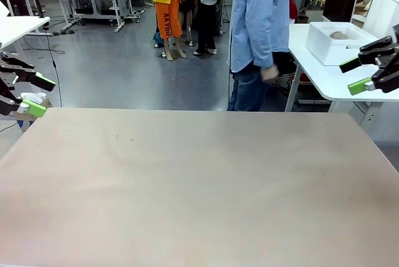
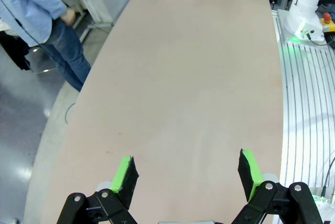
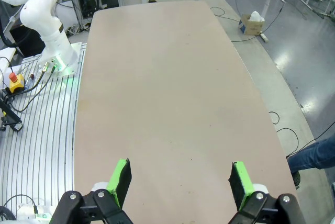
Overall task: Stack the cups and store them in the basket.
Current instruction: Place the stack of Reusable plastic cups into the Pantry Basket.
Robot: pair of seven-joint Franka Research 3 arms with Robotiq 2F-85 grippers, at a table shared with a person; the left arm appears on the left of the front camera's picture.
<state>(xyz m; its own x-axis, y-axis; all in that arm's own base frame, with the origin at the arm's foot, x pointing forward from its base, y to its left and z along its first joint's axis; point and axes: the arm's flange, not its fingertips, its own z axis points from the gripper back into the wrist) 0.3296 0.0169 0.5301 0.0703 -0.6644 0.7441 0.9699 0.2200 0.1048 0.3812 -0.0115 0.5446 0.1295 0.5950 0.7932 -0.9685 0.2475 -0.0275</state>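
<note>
One white rectangular bin [image 1: 333, 42] sits on the white side table [image 1: 324, 77] far right, beyond the tan work table [image 1: 199, 179]; something brownish lies inside, can't tell what. Left gripper [image 1: 34, 95] hangs at the left edge, jaws spread, holding nothing. Right gripper [image 1: 354, 75] hangs at the right edge, jaws spread, empty. One person [image 1: 259, 30] stands far side by the side table

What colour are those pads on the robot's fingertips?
Bright green, clearest in the left wrist view on the left gripper pads.
</note>
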